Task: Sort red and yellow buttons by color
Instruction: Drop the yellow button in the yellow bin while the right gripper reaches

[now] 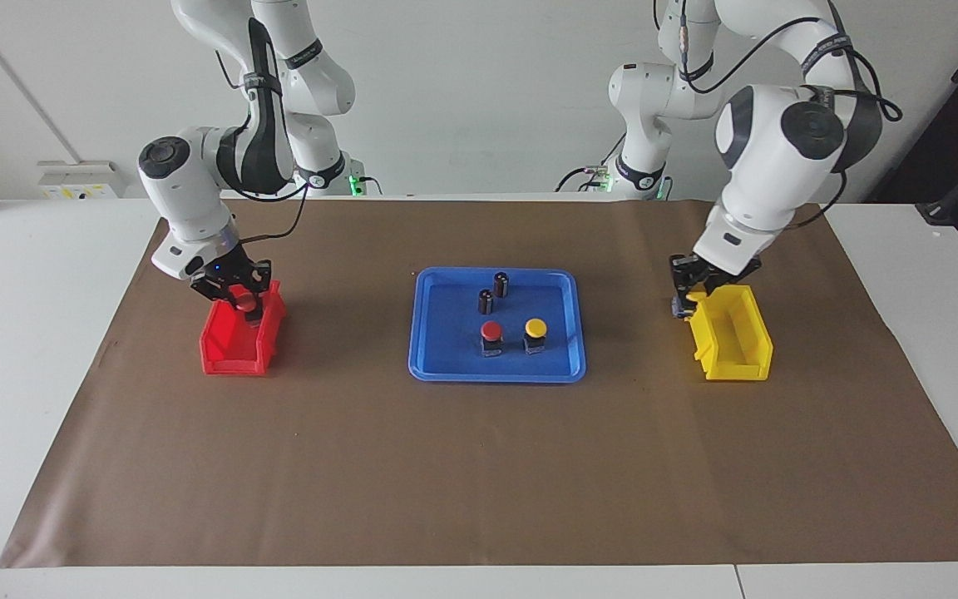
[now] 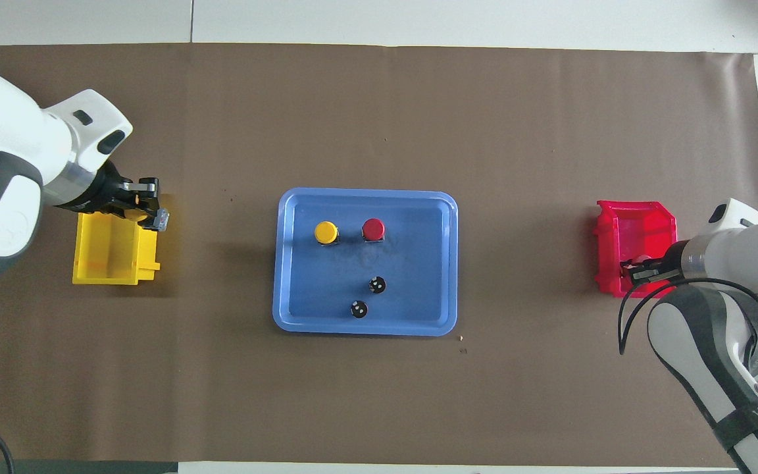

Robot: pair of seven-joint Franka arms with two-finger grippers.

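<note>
Right now both arms are out at their bins, one at each end of the table. The right gripper (image 1: 239, 293) sits over the red bin (image 1: 225, 349) with its fingers opening to let go of a red button (image 1: 244, 301), the cap just above the bin's inside. The left gripper (image 1: 687, 293) hangs at the corner of the yellow bin (image 1: 745, 345) nearest the robots; something small shows at its tip (image 2: 160, 219), and its fingers are closed on it.

Left on the blue tray (image 1: 437, 333) at mid-table are a second red button (image 1: 491, 331) and a yellow button (image 1: 535, 328), upright, side by side. The red one stands toward the right arm's end and the yellow toward the left arm's (so neither arm should have to cross). Two dark capless cylinders (image 1: 493, 293) stand nearer the robots. For the button being let go, the drop looks straight down.
</note>
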